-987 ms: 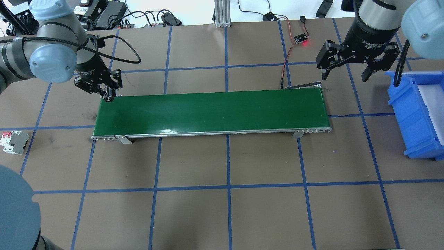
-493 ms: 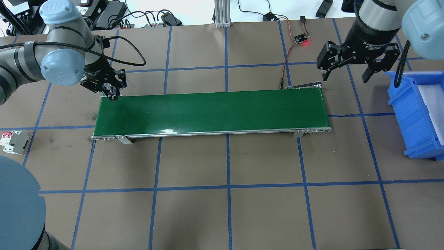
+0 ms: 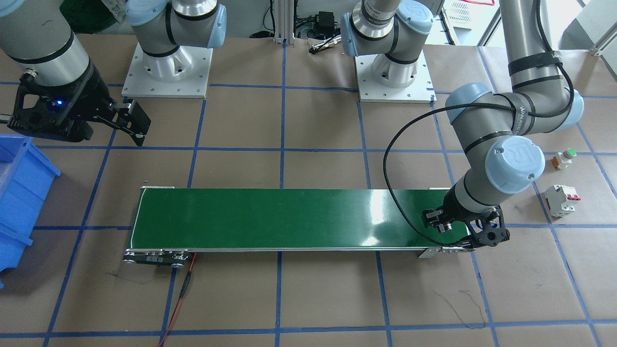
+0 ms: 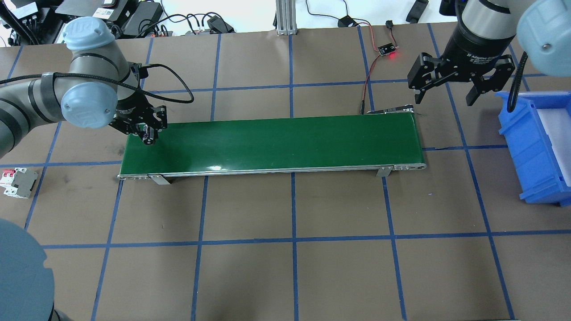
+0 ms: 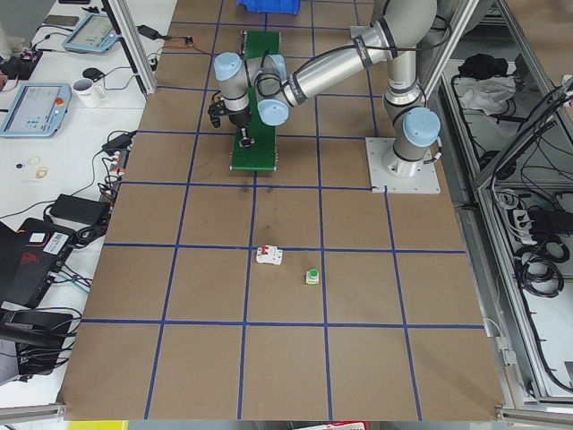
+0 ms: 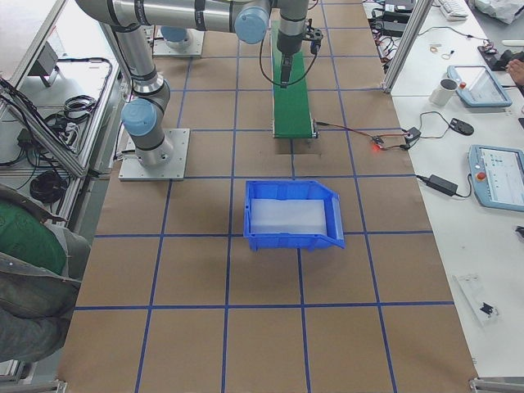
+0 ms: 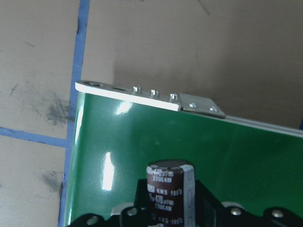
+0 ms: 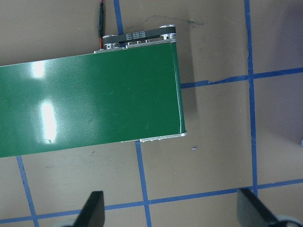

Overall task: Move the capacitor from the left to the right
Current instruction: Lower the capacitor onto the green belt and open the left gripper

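My left gripper (image 4: 149, 135) is shut on the capacitor (image 7: 170, 189), a stubby dark cylinder with a grey stripe and printed text. It holds the capacitor on its side just above the left end of the green conveyor belt (image 4: 276, 142), near the belt's far corner. In the front-facing view the left gripper (image 3: 460, 230) hangs over the belt's right end. My right gripper (image 4: 444, 99) is open and empty, hovering above the table past the belt's right end, beside the blue bin (image 4: 535, 147). Its two fingertips (image 8: 94, 208) frame the belt's end in the right wrist view.
A white breaker with red levers (image 4: 18, 182) lies on the table left of the belt. A green-capped push button (image 3: 565, 158) stands near it. A small sensor board with a red light (image 4: 387, 50) and its wires lie behind the belt's right end.
My left arm has moved right and nearer, carrying the capacitor from beside the belt's far left corner to over the belt's left end. The right arm has not moved.
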You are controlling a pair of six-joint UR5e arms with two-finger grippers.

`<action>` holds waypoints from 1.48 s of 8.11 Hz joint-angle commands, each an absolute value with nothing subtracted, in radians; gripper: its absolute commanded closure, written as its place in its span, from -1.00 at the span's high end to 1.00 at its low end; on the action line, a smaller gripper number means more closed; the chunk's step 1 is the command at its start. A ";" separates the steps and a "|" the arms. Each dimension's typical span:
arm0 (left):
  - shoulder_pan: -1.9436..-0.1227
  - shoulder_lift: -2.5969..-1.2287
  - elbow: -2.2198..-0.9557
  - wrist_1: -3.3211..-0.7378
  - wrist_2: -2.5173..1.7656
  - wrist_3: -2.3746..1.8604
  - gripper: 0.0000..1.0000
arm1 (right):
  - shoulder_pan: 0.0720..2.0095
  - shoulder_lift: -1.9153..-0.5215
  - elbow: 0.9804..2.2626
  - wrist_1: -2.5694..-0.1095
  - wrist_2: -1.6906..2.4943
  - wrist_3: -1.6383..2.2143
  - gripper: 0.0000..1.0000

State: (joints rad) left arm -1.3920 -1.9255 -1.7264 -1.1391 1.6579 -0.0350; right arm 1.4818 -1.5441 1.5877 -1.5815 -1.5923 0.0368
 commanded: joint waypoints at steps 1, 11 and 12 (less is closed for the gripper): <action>-1.399 -1.904 -1.784 -1.115 1.655 -0.025 -0.66 | 1.480 -1.543 1.588 -1.582 -1.592 0.037 1.00; -1.401 -1.902 -1.778 -1.055 1.654 -0.041 1.00 | 1.471 -1.543 1.588 -1.580 -1.592 0.035 1.00; -1.399 -1.892 -1.755 -1.095 1.655 -0.040 1.00 | 1.471 -1.543 1.588 -1.583 -1.591 0.035 1.00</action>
State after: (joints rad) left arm -1.3999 -1.9085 -1.7790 -1.0389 1.6558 -0.0399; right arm 1.4717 -1.5432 1.5877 -1.5801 -1.5922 0.0362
